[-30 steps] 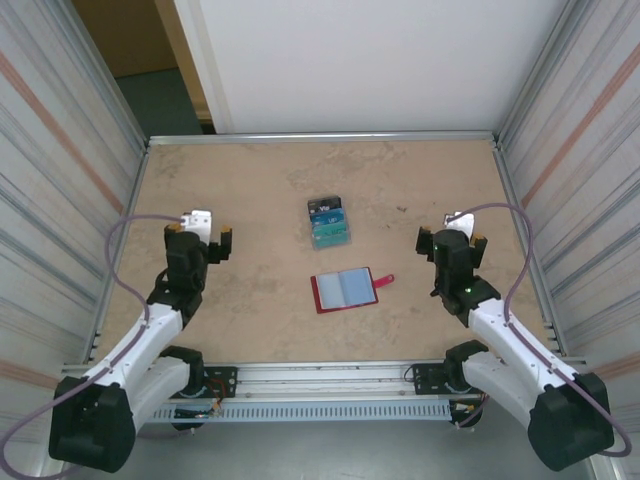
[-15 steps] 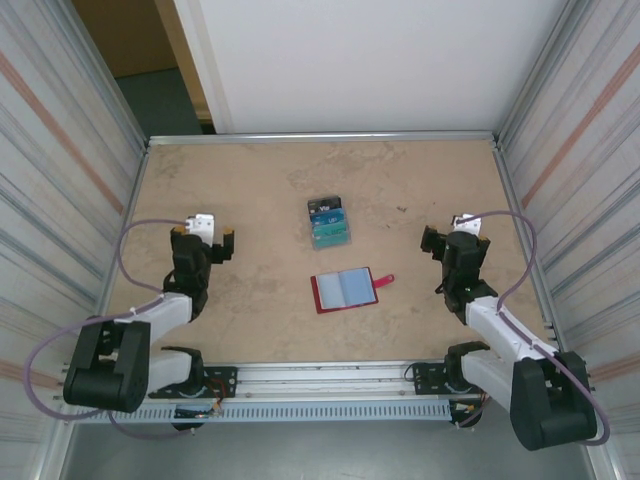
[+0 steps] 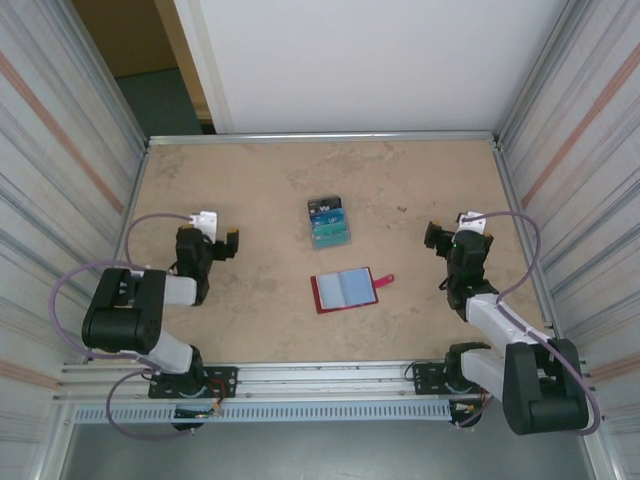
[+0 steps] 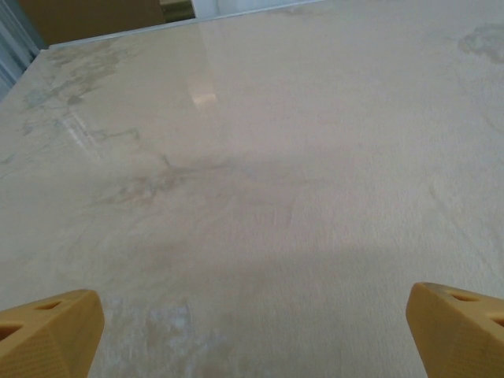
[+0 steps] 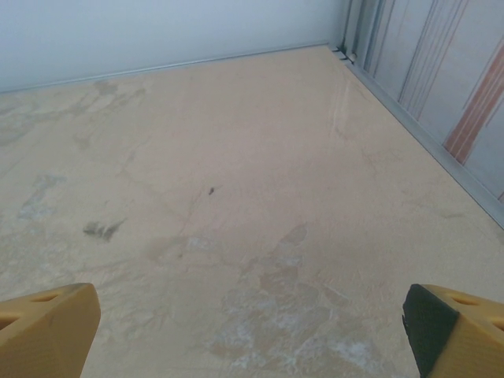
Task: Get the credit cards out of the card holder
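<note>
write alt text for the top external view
A red card holder lies open on the table, a pile of blue and teal credit cards just beyond it. The left gripper and right gripper sit open, far to either side.

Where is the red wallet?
In the top view, the wallet lies open near the middle of the table, on the near side of the cards and not touching them.

We're in a robot test cell, lab territory: a beige stone-look tabletop (image 3: 250,180) stretching ahead of the fingers (image 4: 47,335), ribbed metal side walls (image 3: 60,150) rising outboard of them, a white panel (image 3: 360,60) closing the far end, aluminium rail (image 3: 330,372) behind them carrying two arm bases (image 3: 190,382).
</note>
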Available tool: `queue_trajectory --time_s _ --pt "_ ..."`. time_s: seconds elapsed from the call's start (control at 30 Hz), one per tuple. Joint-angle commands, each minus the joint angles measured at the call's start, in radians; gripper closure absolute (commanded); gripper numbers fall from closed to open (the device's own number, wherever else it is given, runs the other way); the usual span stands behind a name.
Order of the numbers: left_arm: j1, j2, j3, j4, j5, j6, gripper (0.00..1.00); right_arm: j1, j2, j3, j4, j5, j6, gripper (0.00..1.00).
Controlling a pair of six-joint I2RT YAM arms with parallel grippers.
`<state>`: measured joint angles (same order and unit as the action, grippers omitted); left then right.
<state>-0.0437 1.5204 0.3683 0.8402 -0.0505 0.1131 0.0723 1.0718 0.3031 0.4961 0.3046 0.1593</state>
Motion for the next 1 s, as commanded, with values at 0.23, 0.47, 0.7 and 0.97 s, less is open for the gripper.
queue_trajectory --time_s 0.23,0.47,0.7,0.97 --pt "0.06 -0.009 0.043 -0.051 0.184 -0.045 0.01 -0.097 0.191 -0.036 0.292 -0.149 -0.003 0.01" --pt "0.055 -0.009 0.044 -0.052 0.178 -0.041 0.01 -0.138 0.411 -0.012 0.464 -0.23 -0.006 0.01" --pt "0.051 -0.009 0.044 -0.053 0.171 -0.037 0.01 -0.151 0.468 0.097 0.316 -0.436 -0.081 0.01" --pt "0.051 -0.008 0.046 -0.053 0.171 -0.037 0.01 -0.149 0.471 0.096 0.323 -0.445 -0.086 0.01"
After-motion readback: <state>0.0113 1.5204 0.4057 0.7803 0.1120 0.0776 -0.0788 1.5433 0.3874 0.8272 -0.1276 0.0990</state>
